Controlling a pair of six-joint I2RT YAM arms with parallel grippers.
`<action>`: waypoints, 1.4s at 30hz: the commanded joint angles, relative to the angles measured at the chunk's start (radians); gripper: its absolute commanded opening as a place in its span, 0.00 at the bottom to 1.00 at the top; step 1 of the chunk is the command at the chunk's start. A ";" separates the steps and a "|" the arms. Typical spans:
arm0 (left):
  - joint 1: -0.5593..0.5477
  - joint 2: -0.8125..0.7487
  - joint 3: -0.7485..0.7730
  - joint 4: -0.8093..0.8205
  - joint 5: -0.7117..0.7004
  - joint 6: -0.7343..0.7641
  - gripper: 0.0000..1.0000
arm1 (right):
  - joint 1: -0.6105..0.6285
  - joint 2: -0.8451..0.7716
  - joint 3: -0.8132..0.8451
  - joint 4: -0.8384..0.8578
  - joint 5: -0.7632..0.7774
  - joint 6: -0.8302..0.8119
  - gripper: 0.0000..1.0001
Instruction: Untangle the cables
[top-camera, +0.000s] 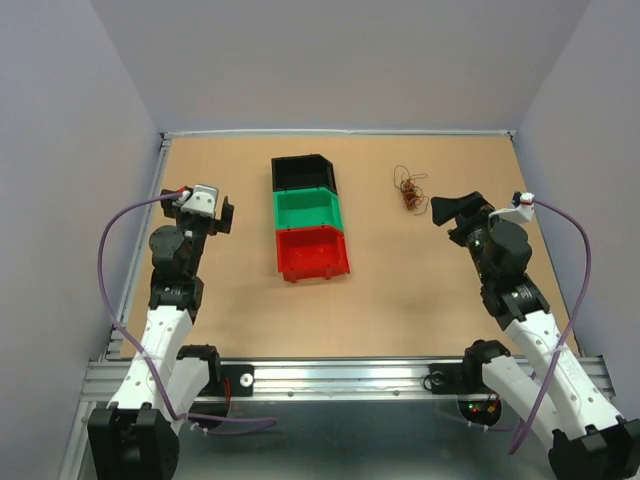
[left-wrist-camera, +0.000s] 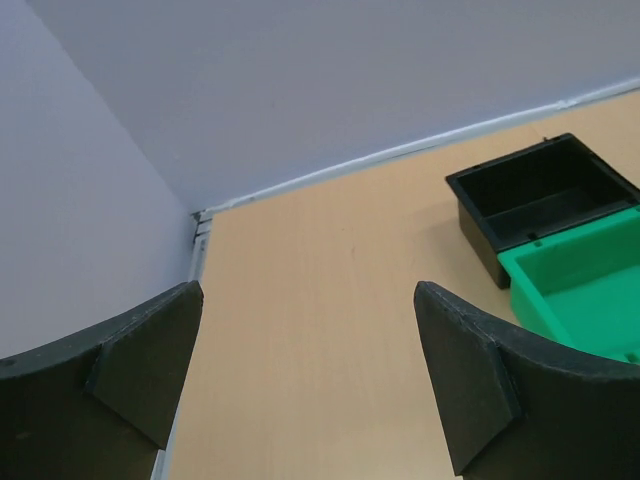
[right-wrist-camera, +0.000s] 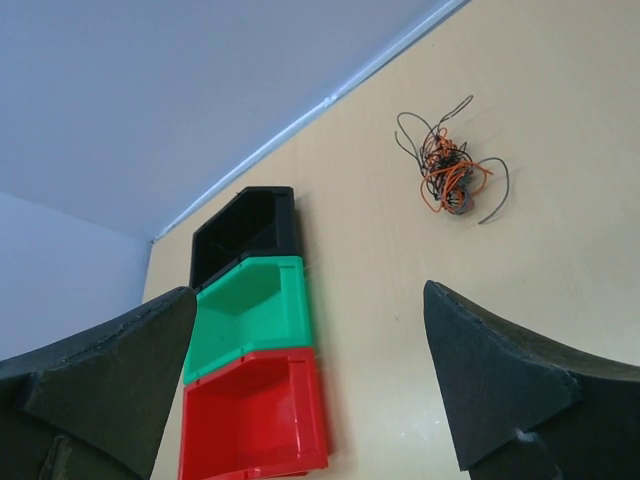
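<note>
The cables are a small tangle of thin dark, red and orange wires lying on the wooden table, right of the bins. In the right wrist view the cables sit ahead and to the right, well beyond the fingertips. My right gripper hovers just below and right of the tangle, open, with nothing in it. Far to the left, my left gripper is also open and empty, and its wrist view shows only bare table between the fingers.
Three open bins stand in a column mid-table: black at the back, green in the middle, red nearest. The table's back edge meets the wall, and side walls close in left and right.
</note>
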 joint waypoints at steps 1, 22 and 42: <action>-0.001 0.047 0.023 0.013 0.226 0.046 0.99 | 0.001 0.047 -0.010 0.055 0.042 -0.018 1.00; -0.081 0.466 0.297 -0.316 0.349 0.069 0.99 | 0.001 0.918 0.447 -0.031 0.140 -0.268 1.00; -0.112 0.455 0.290 -0.320 0.340 0.106 0.99 | -0.014 1.359 0.801 -0.146 0.069 -0.324 0.08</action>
